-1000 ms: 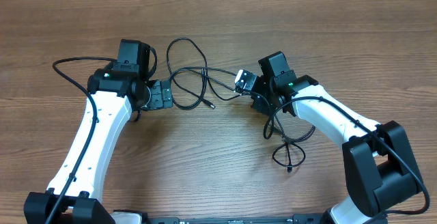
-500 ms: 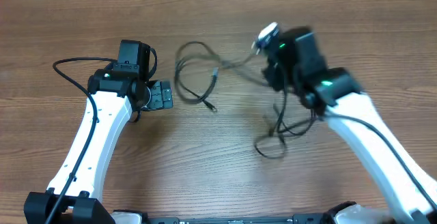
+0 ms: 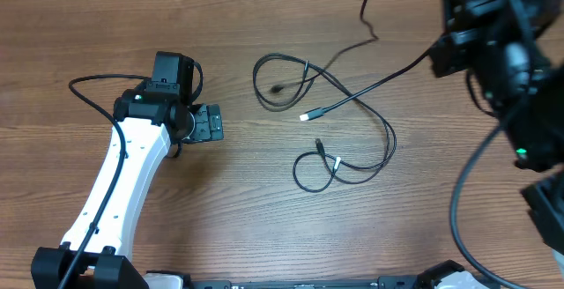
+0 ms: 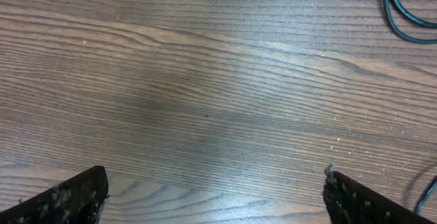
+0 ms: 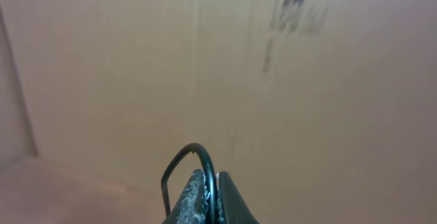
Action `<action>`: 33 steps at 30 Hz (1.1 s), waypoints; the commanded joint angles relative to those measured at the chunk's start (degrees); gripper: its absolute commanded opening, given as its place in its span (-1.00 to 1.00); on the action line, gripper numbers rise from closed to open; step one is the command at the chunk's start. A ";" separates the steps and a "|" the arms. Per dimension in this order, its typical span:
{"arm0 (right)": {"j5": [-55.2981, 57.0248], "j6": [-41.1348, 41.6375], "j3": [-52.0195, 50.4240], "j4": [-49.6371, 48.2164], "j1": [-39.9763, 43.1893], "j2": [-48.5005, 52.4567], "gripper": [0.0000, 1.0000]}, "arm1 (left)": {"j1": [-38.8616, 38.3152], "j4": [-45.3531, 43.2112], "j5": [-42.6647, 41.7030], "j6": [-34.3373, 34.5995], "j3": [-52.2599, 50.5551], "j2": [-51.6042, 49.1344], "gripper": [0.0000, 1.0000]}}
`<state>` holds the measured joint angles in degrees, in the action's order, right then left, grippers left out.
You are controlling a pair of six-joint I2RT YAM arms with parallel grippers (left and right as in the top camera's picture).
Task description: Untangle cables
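1. My left gripper (image 3: 211, 123) hangs low over the brown wood-grain table (image 3: 106, 25), left of centre, on its white arm (image 3: 119, 179).
2. On the left wrist view its two black fingers (image 4: 68, 198) stand at the bottom corners of the picture, spread wide, with only bare wood between them. It holds nothing.
3. The thin black cables (image 3: 352, 96) lie sprawled across the middle of the table, to the right of that gripper and well apart from it.
4. I see one loop (image 3: 257, 85) toward the far side and a smaller loop (image 3: 298, 174) nearer me, with strands crossing between them.
5. A silver-tipped plug end (image 3: 305, 116) hangs in the air above the two loops. A dark plug end (image 3: 319, 145) lies just below it.
6. One strand climbs from the tangle up and to the right, toward my right arm (image 3: 502, 51), which is raised high near the overhead camera and is blurred there.
7. My right gripper (image 5: 208, 193) has its jaws pressed together on a thin black cable. That cable arches up out of the fingertips in a small hoop (image 5: 188, 152) against a plain tan cardboard-coloured wall (image 5: 102, 67).
8. In the left wrist view a short curve of cable (image 4: 399, 20) shows in the top right corner.
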<state>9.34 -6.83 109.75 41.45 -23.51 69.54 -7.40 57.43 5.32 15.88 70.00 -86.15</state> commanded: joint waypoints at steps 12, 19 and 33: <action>19.89 -2.14 3.74 -2.84 18.16 0.96 -0.93 | 0.09 -0.07 -0.48 -1.09 -0.42 -0.04 0.99; 28.09 -0.42 3.74 5.14 31.69 3.28 -0.93 | 0.11 -0.07 -0.48 -1.09 -0.42 -0.04 0.99; 27.54 22.14 3.06 23.47 65.55 16.22 -0.93 | 0.11 -0.07 -0.48 -1.09 -0.42 -0.04 0.99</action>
<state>36.40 7.29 112.22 63.79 36.21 83.07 -7.40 57.45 5.30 15.88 70.00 -86.15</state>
